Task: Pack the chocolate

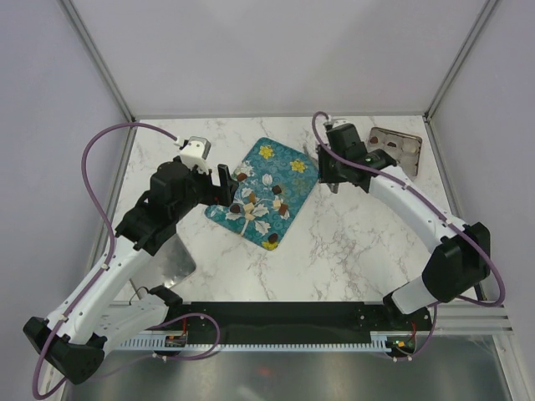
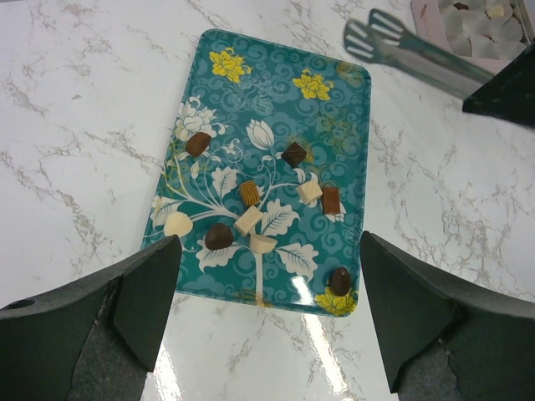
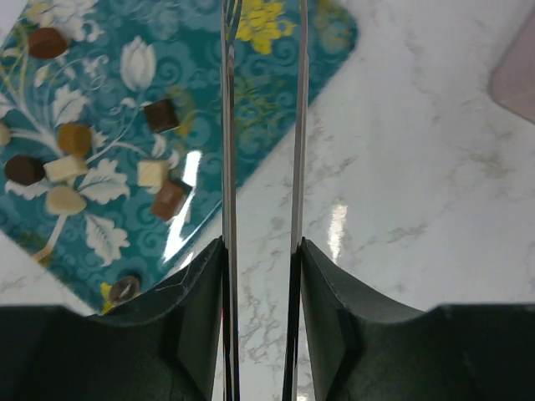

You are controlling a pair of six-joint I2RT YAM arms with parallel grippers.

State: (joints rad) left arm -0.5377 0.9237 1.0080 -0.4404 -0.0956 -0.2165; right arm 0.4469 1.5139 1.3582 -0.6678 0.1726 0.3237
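Several small chocolates, dark brown and pale tan, lie scattered on the lower half of a teal flowered tray; they also show in the right wrist view. My left gripper hangs open over the tray's near edge with nothing between its fingers. The right gripper is part open around metal tongs, whose two blades stand apart over the tray's right edge. The tong tips hold nothing.
A pinkish box with moulded pockets sits at the back right of the marble table; some pockets hold pieces. A shiny metal sheet lies beside the left arm. Frame posts stand at the back corners.
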